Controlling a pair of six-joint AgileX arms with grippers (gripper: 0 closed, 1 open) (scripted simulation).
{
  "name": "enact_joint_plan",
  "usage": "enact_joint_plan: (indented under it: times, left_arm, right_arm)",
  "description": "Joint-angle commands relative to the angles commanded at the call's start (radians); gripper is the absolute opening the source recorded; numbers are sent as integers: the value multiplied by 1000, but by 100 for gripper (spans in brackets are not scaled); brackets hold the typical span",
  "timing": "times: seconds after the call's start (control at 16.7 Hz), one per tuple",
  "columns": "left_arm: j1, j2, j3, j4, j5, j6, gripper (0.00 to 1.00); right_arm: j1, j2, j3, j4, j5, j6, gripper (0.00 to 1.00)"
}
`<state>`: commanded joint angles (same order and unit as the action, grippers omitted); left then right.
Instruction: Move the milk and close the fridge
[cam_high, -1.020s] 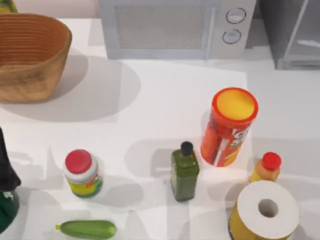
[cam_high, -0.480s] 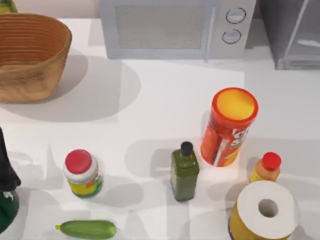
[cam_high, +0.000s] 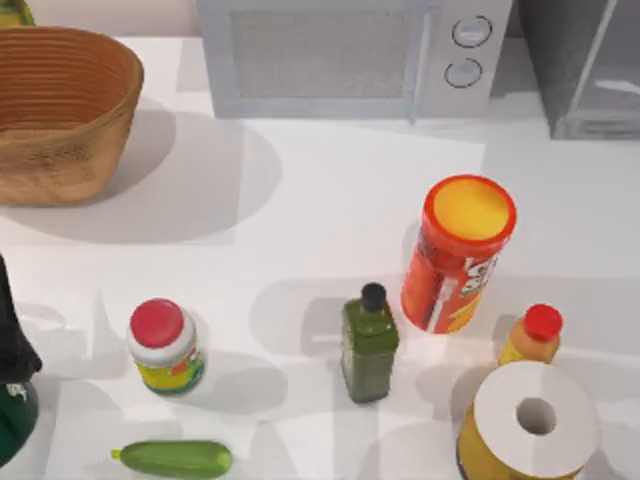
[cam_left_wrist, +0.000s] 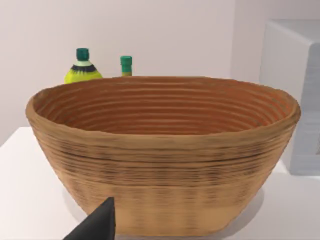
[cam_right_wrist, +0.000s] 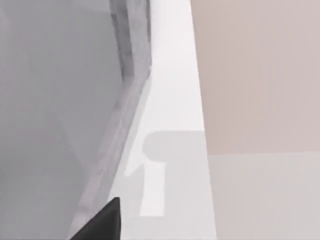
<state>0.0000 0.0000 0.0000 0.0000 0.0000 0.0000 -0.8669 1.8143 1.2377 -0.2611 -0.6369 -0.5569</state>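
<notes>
The milk is out of view. The fridge (cam_high: 585, 65), a grey cabinet with a pale-framed glass door, stands at the table's back right corner and is cut off by the picture's edge. In the right wrist view its grey side (cam_right_wrist: 60, 100) rises close by, with white table beside it, and my right gripper's dark fingertip (cam_right_wrist: 102, 222) pokes in at the edge. My left arm (cam_high: 10, 350) sits parked at the table's left edge. Its gripper's fingertip (cam_left_wrist: 97, 225) points at the woven basket (cam_left_wrist: 160, 160).
A microwave (cam_high: 340, 55) stands at the back middle and the basket (cam_high: 60, 110) at the back left. Near the front are a chips can (cam_high: 458, 255), green bottle (cam_high: 369, 345), red-capped jar (cam_high: 163, 345), cucumber (cam_high: 172, 458), orange bottle (cam_high: 533, 335) and paper roll (cam_high: 530, 420).
A faint shadow edge on the table in front of the microwave has crept slightly left. No object on the table has moved.
</notes>
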Motion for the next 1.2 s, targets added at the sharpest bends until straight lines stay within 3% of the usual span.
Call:
enact_joint_plan:
  times: [0.18, 0.48, 0.66, 0.84, 1.2]
  left_arm:
    - [0, 0, 0, 0, 0, 0, 100]
    - [0, 0, 0, 0, 0, 0, 100]
    - [0, 0, 0, 0, 0, 0, 100]
    - [0, 0, 0, 0, 0, 0, 100]
    - [0, 0, 0, 0, 0, 0, 100]
  right_arm:
    - [167, -28, -56, 60, 157, 124, 100]
    - [573, -120, -163, 204, 432, 363, 100]
    - [751, -172, -221, 275, 547, 481, 100]
    - [836, -199, -254, 313, 609, 545, 100]
    - [826, -194, -260, 312, 620, 545, 100]
